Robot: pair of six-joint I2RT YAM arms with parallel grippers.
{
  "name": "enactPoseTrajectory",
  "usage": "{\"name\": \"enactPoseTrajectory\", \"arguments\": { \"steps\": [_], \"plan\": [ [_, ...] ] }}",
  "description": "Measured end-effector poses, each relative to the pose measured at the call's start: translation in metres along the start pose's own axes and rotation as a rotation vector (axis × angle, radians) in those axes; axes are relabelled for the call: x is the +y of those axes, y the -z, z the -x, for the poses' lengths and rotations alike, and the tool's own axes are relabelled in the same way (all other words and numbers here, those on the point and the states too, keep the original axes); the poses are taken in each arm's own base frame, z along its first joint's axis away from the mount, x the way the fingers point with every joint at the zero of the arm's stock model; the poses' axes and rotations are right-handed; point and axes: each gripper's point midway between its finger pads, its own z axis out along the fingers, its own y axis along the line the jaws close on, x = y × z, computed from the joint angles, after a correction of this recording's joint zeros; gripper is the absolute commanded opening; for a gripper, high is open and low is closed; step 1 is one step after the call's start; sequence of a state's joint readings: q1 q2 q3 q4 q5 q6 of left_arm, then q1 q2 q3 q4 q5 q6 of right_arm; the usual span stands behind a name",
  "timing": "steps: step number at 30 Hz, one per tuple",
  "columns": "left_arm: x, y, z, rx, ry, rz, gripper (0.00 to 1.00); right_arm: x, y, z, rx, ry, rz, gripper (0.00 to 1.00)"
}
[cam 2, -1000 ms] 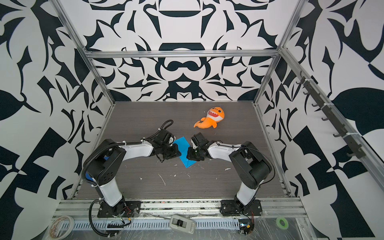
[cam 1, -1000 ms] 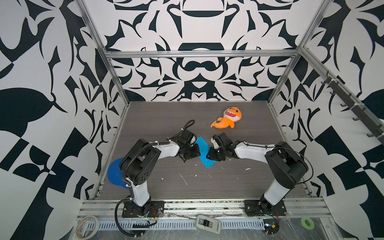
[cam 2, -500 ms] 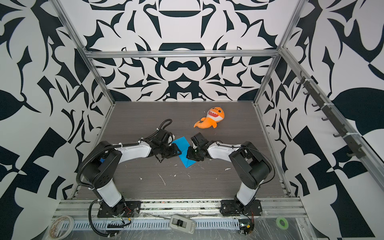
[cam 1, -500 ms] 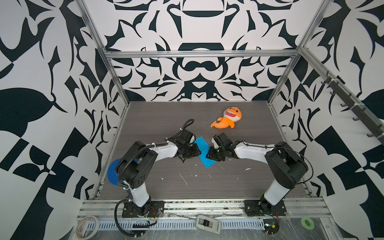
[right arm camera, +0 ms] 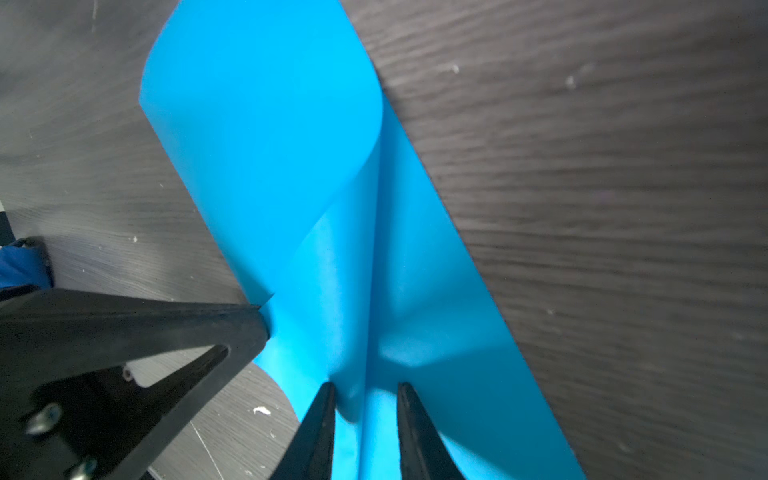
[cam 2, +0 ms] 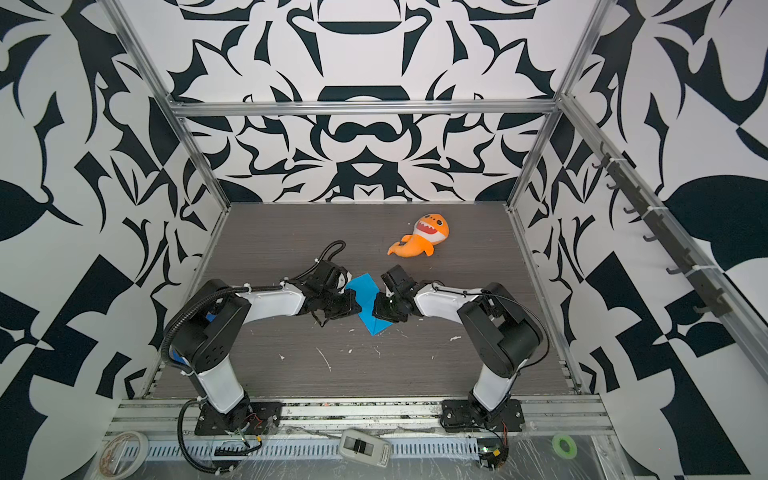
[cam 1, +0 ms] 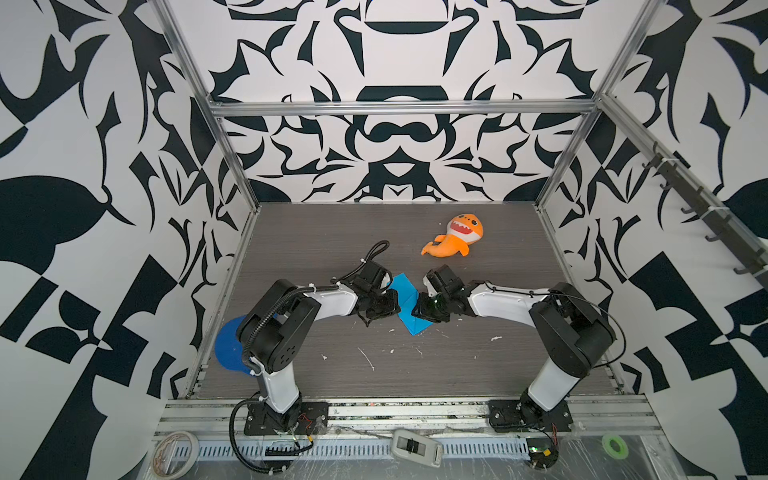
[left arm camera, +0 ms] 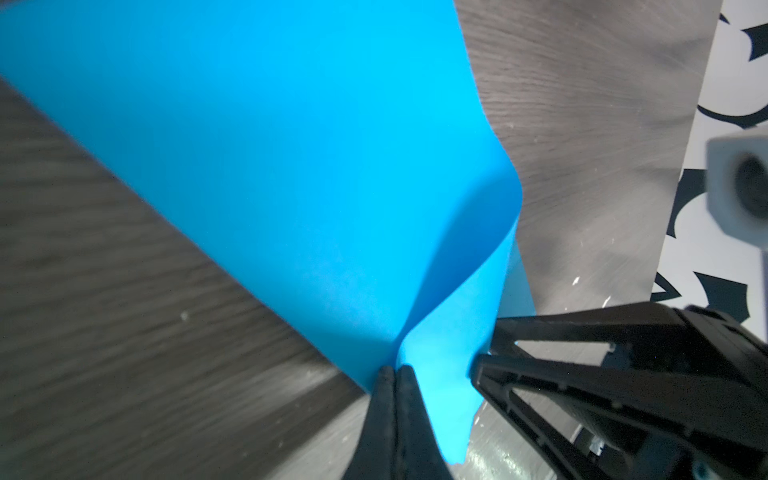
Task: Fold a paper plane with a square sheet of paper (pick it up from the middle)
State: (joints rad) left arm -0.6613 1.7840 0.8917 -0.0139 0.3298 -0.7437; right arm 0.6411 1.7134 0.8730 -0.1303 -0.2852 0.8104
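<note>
Down in front, on the metal rail (cam 1: 457, 409): a white box (cam 1: 417, 446) and a green tape ring (cam 1: 615, 445). A bit further in, at the left edge of the grey table (cam 1: 457, 374): a dark blue disc (cam 1: 227, 347), half hidden behind the left arm (cam 1: 282, 328). Little white scraps (cam 1: 368, 359) here and there. In the middle of the table: the square sheet of paper (cam 1: 405, 291), bright blue, partly folded, between both grippers. Left gripper (left arm camera: 394, 368) squeezed tight on one edge of the paper, that edge curled up. Right gripper (right arm camera: 365, 386) with fingers apart, a raised fold of paper in the gap. Further back, well apart: an orange shark toy (cam 1: 457, 237). Last of all, black and white walls (cam 1: 395, 158).
</note>
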Motion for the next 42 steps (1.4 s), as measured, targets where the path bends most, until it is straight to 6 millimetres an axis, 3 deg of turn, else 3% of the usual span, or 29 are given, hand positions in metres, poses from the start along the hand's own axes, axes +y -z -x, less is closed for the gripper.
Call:
{"name": "enactPoseTrajectory", "arguments": {
  "steps": [42],
  "plan": [
    [-0.003, -0.005, 0.013, -0.006, -0.061, 0.030, 0.03, -0.003, -0.003, 0.000, -0.010, 0.051, -0.105, 0.30]
  ]
}}
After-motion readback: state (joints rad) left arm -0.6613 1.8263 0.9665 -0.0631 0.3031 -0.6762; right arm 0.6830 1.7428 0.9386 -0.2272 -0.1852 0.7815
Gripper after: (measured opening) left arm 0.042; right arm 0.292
